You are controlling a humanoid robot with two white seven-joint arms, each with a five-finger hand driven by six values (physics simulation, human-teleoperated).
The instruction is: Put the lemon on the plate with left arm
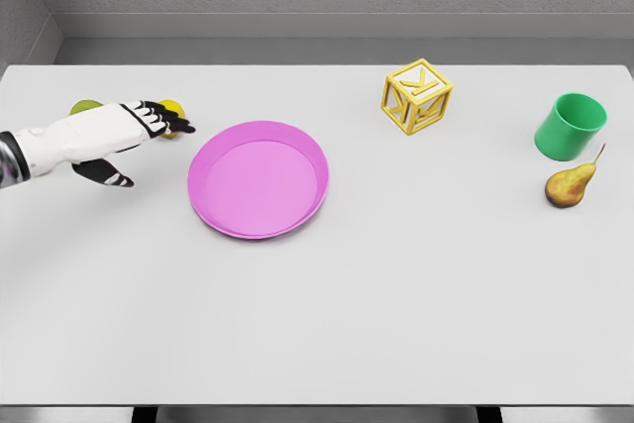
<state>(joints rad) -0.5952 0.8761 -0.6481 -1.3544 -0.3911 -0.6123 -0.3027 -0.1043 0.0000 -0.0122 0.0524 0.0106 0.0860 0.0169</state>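
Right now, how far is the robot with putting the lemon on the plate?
Early stage. Done: the left hand has reached the lemon on the white table, left of the pink plate. In hand: its fingers lie over the lemon, but whether they grip it cannot be told. Left: lifting it, carrying it right and setting it on the plate, which holds nothing yet.

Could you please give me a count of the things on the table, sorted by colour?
Yellow: 2, the lemon and the letter block
Green: 2, the cup and a round object behind the left hand
Pink: 1, the plate
Brown: 1, the pear
Total: 6
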